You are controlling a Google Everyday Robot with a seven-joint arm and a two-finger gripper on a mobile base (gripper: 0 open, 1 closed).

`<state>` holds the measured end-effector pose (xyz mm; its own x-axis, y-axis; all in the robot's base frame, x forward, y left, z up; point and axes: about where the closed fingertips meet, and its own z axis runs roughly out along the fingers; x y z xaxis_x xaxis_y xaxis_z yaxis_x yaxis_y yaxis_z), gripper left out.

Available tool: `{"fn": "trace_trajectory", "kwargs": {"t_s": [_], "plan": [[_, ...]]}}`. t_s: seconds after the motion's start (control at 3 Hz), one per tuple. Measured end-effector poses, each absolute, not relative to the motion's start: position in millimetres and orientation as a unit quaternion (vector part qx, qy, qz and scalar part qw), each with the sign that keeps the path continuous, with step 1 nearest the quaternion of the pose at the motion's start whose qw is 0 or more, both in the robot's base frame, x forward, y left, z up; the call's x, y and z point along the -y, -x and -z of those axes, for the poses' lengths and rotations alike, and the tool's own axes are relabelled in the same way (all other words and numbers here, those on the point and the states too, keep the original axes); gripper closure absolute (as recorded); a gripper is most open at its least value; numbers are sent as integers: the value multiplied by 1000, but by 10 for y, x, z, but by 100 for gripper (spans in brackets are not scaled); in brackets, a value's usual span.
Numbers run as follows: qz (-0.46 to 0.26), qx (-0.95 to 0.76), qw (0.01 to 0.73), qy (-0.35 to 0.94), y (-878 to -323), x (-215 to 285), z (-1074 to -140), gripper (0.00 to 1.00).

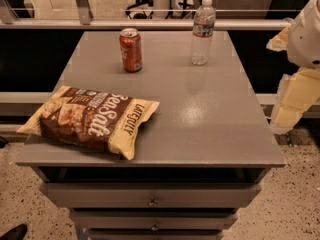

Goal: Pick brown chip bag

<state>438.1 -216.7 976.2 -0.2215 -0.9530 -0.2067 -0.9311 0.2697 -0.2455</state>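
Note:
The brown chip bag [92,120] lies flat on the front left corner of the grey table [200,119], its dark brown middle showing white "Sea Salt" lettering and its ends cream-yellow. Its left end hangs slightly over the table's left edge. My gripper [290,104], with cream-yellow parts under a white arm segment [306,34], hangs at the right edge of the view, beyond the table's right side and far from the bag. It holds nothing that I can see.
A red soda can [130,50] stands at the back left-centre of the table. A clear water bottle [202,31] stands at the back right-centre. Drawers [150,196] sit below the tabletop. A railing runs behind the table.

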Motion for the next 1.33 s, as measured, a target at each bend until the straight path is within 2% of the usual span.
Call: {"fn": "trace_trajectory", "kwargs": {"t_s": [0.67, 1.33], "plan": [[16, -775, 180, 605, -4498, 2017, -9715, 0], [-105, -752, 250, 600, -5125, 1113, -9344, 0]]}}
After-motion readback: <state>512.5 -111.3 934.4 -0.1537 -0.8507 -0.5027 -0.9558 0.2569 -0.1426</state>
